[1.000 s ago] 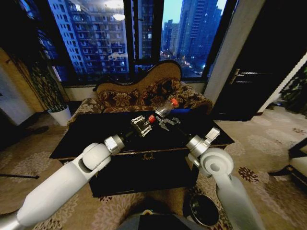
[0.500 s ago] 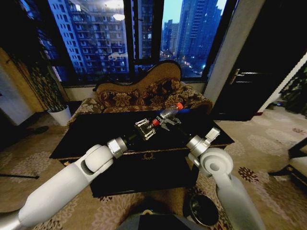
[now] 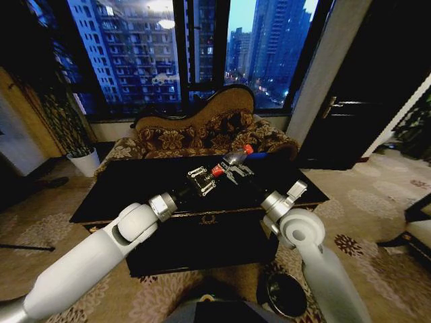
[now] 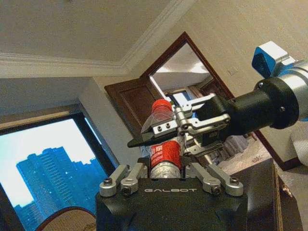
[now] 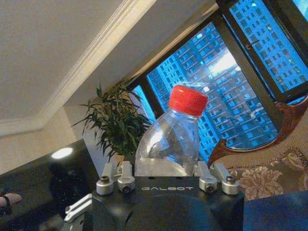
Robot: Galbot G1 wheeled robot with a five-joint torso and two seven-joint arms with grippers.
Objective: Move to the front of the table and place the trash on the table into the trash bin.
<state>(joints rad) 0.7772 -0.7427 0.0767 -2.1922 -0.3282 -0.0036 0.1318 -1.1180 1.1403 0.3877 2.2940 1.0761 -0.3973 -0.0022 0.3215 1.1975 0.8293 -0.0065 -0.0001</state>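
A clear plastic bottle with a red cap and red label hangs tilted above the glossy black table, cap pointing toward the sofa. My left gripper is shut on its lower end; in the left wrist view the bottle rises from between that gripper. My right gripper sits at the bottle's shoulder, just below the cap, reaching in from the side. In the right wrist view the bottle stands just beyond that gripper. The dark round trash bin stands on the carpet by my right arm.
A patterned curved-back sofa stands behind the table, before tall windows. A white plant pot is at the far left. A dark door and patterned carpet lie to the right.
The left gripper has stayed shut on the bottle's lower end and the right gripper has risen onto its upper part. The bottle has stayed about where it was.
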